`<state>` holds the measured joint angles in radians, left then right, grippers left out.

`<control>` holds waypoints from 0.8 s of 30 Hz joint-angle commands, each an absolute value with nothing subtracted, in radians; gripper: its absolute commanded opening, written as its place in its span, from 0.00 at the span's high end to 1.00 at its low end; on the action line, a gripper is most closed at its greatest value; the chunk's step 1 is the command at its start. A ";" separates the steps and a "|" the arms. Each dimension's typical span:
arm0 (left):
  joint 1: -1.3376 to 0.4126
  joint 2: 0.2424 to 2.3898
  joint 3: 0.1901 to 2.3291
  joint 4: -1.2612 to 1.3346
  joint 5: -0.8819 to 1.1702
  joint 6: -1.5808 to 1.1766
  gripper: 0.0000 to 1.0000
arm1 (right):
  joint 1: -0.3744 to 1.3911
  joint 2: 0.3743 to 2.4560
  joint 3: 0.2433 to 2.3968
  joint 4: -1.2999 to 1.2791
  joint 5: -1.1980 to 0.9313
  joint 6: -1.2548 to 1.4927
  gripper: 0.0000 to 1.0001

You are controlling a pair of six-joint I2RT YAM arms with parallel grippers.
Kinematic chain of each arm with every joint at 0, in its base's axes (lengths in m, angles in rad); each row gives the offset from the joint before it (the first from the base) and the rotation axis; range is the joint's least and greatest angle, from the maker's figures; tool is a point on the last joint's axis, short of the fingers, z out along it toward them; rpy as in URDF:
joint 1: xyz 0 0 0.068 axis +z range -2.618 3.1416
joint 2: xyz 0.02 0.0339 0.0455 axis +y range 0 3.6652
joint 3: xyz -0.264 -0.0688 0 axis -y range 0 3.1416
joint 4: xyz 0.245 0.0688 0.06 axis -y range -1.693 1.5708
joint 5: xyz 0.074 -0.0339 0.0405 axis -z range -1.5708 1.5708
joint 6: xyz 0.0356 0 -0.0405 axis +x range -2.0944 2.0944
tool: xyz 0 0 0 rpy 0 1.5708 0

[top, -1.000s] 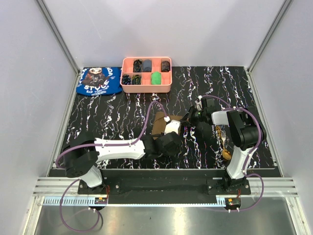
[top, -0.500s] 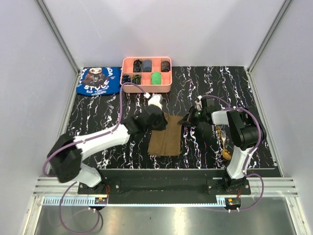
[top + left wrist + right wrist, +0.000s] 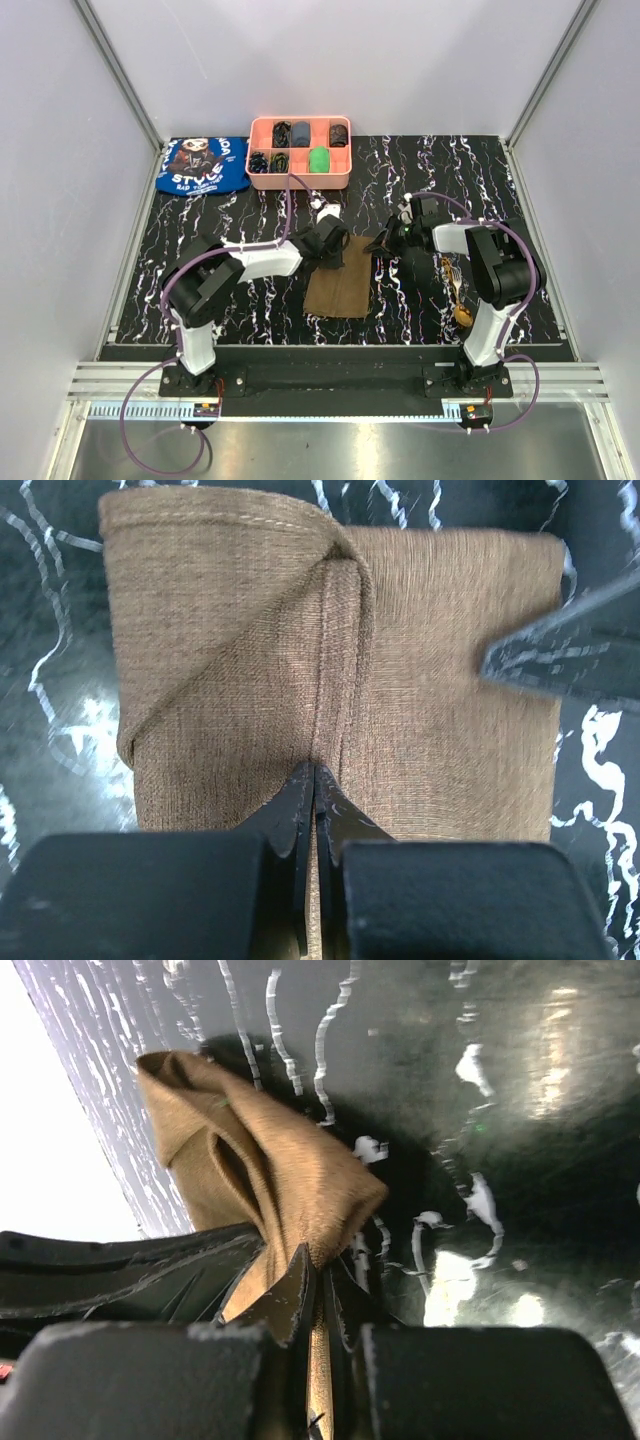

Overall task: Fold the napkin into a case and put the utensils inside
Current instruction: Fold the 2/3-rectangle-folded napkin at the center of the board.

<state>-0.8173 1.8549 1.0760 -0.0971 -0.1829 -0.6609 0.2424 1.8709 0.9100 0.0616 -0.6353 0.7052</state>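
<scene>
Blue cloth [image 3: 203, 166] reads "STYLE"; R claw [image 3: 318, 1260] pinches napkin [image 3: 290, 1170].

Napkin [image 3: 338, 288]: plain olive-brown, fine woven grain, paler stitch line along hem.
Table [image 3: 230, 215]: black, white marbled streaks.
Tray [image 3: 299, 183]: salmon pink; one bright green item [image 3: 319, 160] among dark ones.
Cloth [image 3: 203, 165]: blue, white lettering, cartoon face.
Utensils [image 3: 459, 290]: shiny gold-brown.
Arms [image 3: 265, 262]: white shells, black joints.
Cables [image 3: 288, 205]: purple.
Left gripper [image 3: 315, 780], right gripper [image 3: 318, 1265]: black.
Walls [image 3: 60, 180]: pale grey.
</scene>
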 commanded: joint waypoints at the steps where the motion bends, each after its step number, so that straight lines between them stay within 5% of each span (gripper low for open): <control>1: -0.811 1.902 1.098 -0.005 -0.150 -0.684 0.99 | 0.287 1.790 0.962 0.046 -0.620 0.727 1.00; 18: -0.818 1.841 0.993 0.104 -0.101 -0.693 1.00 | 0.420 1.818 0.888 0.305 -0.420 1.167 1.00; 24: -0.818 1.724 0.985 0.031 -0.075 -0.703 0.91 | 0.420 1.802 0.865 0.296 -0.371 1.232 1.00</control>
<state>-0.8104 1.8351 0.9916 0.0788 -0.1165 -0.7078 0.4088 1.8313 0.8764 0.2432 -0.4404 1.1515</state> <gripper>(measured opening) 0.066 0.065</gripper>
